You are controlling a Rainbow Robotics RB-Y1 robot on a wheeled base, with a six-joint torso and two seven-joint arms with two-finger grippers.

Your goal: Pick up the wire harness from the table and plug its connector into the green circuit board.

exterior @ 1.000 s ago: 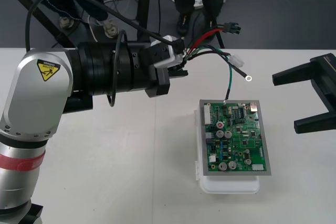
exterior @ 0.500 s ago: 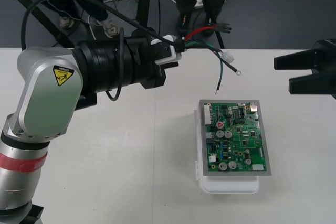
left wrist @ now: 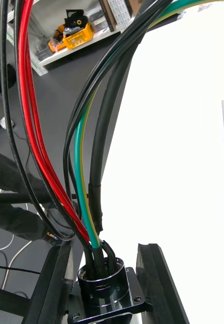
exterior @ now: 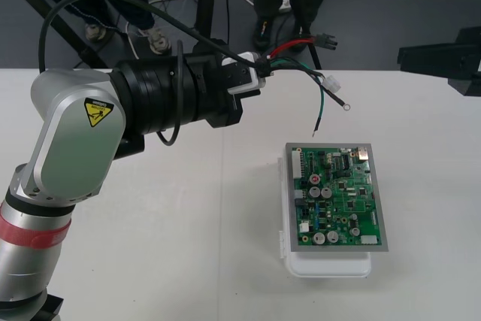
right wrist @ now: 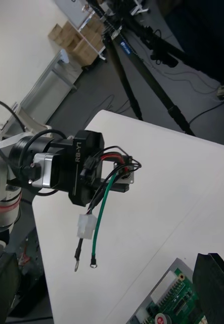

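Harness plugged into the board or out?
Out. Left gripper holds the harness by its socket in the air; wires dangle clear of the green board.

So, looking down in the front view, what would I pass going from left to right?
Silver left arm link with a yellow warning sticker → left gripper, shut on the thin red, black and green wire harness → green circuit board → black right gripper at the far right.

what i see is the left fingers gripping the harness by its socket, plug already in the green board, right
Only the plug part is wrong. The left fingers grip the harness by its socket, but the front view shows the plug up in the air beyond the green board, not in it.
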